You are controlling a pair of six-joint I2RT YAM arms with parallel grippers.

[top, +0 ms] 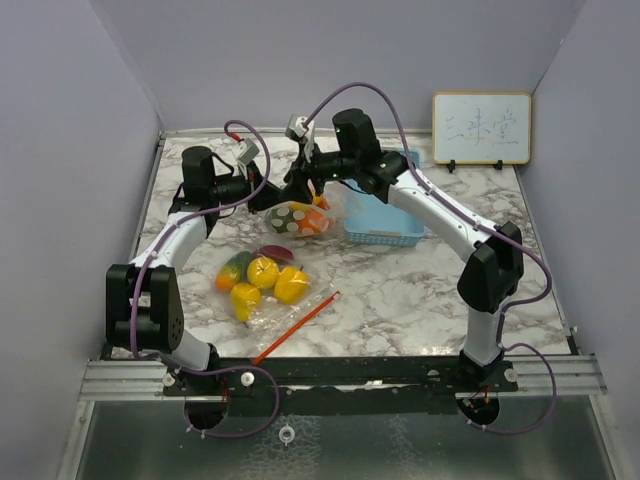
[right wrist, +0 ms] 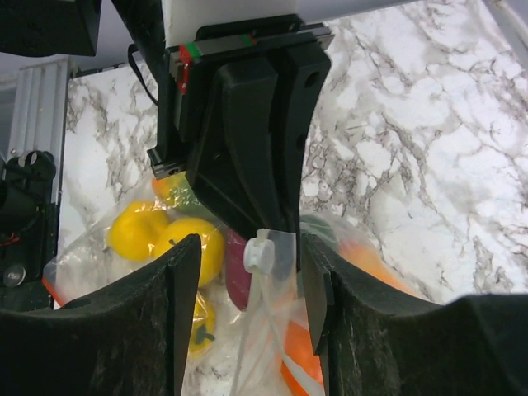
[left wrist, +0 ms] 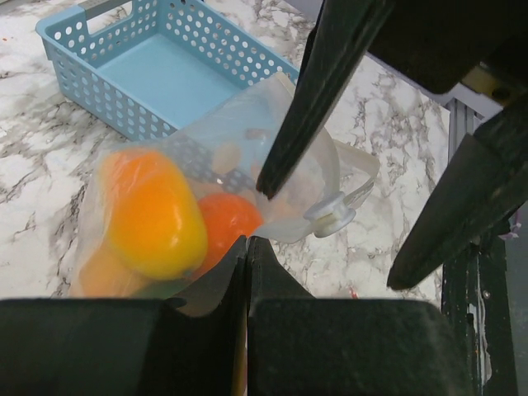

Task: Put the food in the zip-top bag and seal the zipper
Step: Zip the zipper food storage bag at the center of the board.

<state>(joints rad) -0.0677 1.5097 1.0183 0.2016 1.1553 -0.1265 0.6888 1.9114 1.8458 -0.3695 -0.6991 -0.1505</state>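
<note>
My left gripper [left wrist: 246, 241] is shut on the edge of a clear zip-top bag [left wrist: 247, 140] and holds it up off the table. Inside that bag are a yellow-orange food piece [left wrist: 153, 214] and an orange one [left wrist: 227, 219]. The bag's white zipper slider [right wrist: 260, 254] sits between the fingers of my open right gripper [right wrist: 250, 243], which do not pinch it. From above, the held bag [top: 298, 220] hangs between the left gripper [top: 278, 196] and the right gripper [top: 312, 190].
A second clear bag [top: 262, 282] lies on the marble table [top: 420, 290], holding yellow, orange, green and purple food, with an orange strip [top: 300, 325] at its near edge. A light blue basket [top: 385, 222] stands right of the grippers. A small whiteboard [top: 481, 128] stands at the back right.
</note>
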